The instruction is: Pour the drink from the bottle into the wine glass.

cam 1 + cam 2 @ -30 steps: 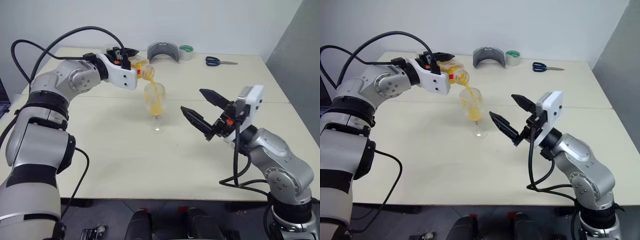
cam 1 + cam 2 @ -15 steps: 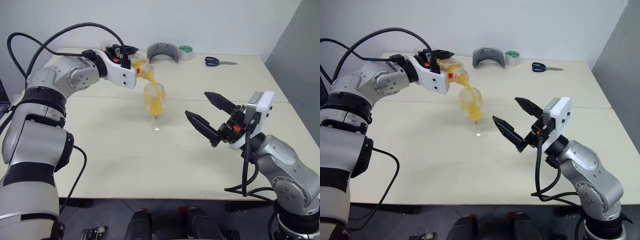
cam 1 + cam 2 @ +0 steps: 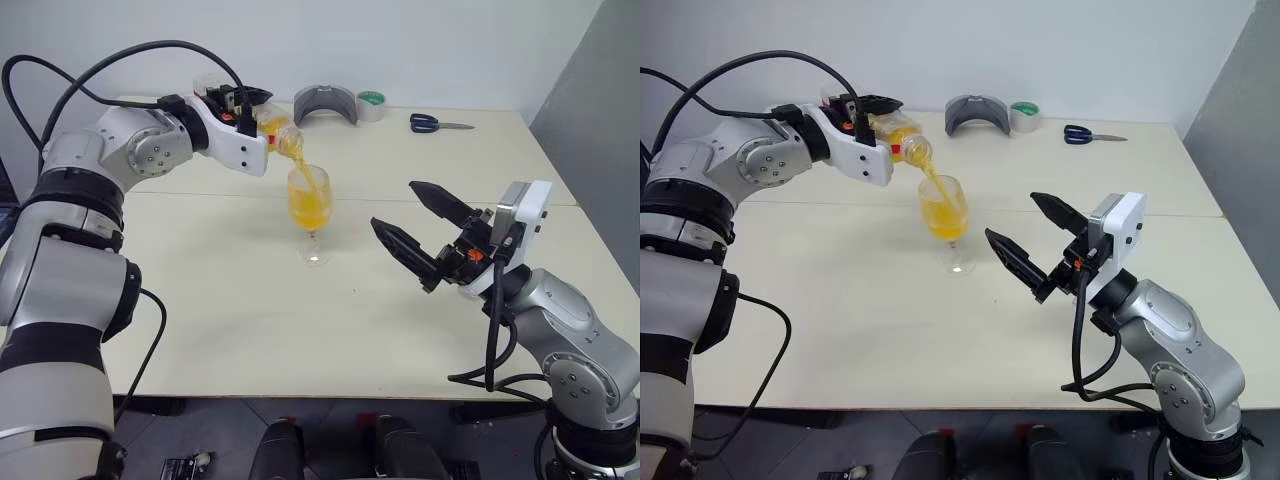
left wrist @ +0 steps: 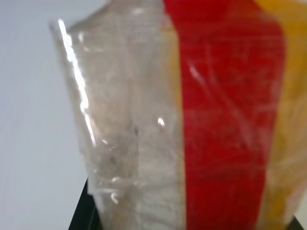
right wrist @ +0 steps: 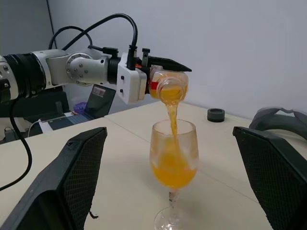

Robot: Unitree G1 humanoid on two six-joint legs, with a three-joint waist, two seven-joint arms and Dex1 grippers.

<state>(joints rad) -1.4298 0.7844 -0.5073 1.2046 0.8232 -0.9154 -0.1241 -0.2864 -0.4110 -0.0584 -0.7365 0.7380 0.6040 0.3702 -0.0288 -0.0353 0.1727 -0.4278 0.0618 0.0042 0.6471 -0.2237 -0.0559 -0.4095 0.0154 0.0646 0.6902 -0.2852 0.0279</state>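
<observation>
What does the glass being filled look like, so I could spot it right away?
Look at the pale table, near its middle, between the two robot arms. There stands a clear stemmed wine glass under the tilted bottle held in the left gripper. Unlike the tape roll and scissors at the far edge, it holds orange drink.

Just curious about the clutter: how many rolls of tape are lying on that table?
1 for certain: a green-and-white tape roll at the far edge, beside the grey curved plastic piece. A small dark ring also lies on the pale table; unclear whether it's tape.
</observation>
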